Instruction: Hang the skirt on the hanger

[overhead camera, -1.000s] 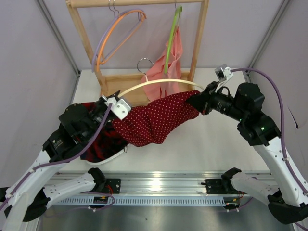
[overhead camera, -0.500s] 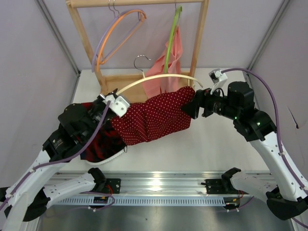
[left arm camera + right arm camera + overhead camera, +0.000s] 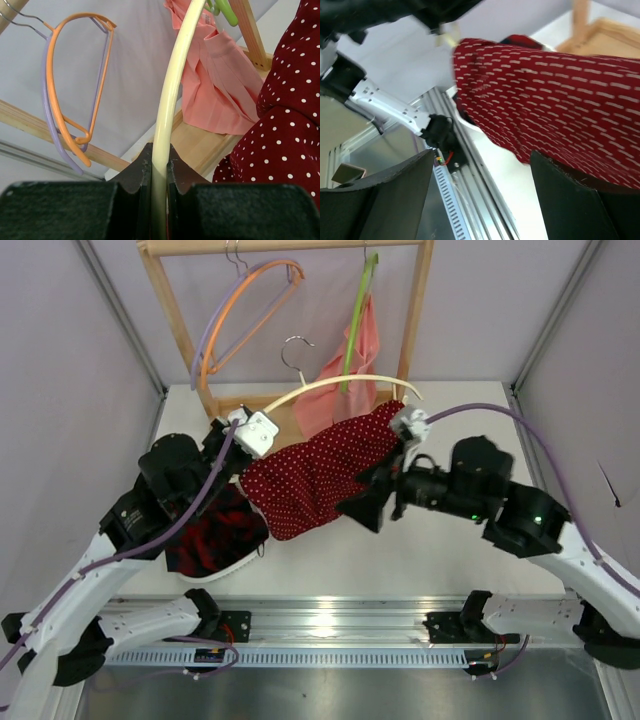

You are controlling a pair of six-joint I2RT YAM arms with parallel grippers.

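Smooth cream curved hanger (image 3: 340,385), left end pinched tight in left gripper (image 3: 159,165), arm elevated. Soft polka-dot skirt (image 3: 310,475) hangs slack from it over table (image 3: 330,562) centre. Right gripper (image 3: 368,502) level, jaws wide apart, empty.

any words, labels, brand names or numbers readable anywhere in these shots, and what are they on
None: no readable text in any view.
The skirt shows only white dots, which are blurred into dashes in the right wrist view.
The hanger and the wooden rack are plain, with no lettering.
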